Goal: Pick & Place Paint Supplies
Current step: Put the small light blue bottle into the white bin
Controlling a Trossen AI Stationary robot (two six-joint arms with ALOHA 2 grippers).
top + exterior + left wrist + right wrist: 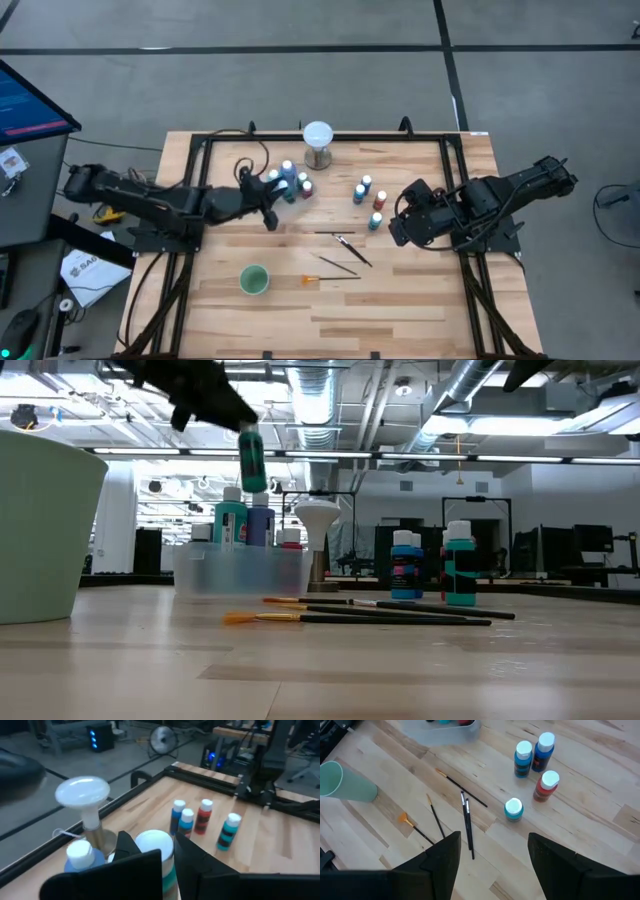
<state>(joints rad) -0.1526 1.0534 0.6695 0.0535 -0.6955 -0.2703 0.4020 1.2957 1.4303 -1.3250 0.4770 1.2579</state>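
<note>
My left gripper (160,851) is shut on a teal paint bottle (250,460) above a clear plastic bin (240,572). Teal, blue and red bottles (262,520) stand in the bin. Several more white-capped bottles (368,200) stand upright on the table to its right: two blue (543,752), one red (546,787), one teal (513,810). Thin dark brushes (343,243) lie flat nearer the front, one of them orange-tipped (406,820). My right gripper (492,855) is open and hovers above the table right of the loose bottles. My left gripper pinches the teal bottle between its two fingers (125,851) at the white cap (155,842). The fingers slant down from the table's left. The bottle hangs roughly upright, lifted clear above the bin.
A white globe on a metal stand (318,142) stands behind the bin near the far edge. A pale green cup (254,280) stands near the front left. A dark frame (455,180) runs along the table's sides. Bare wood lies toward the near edge.
</note>
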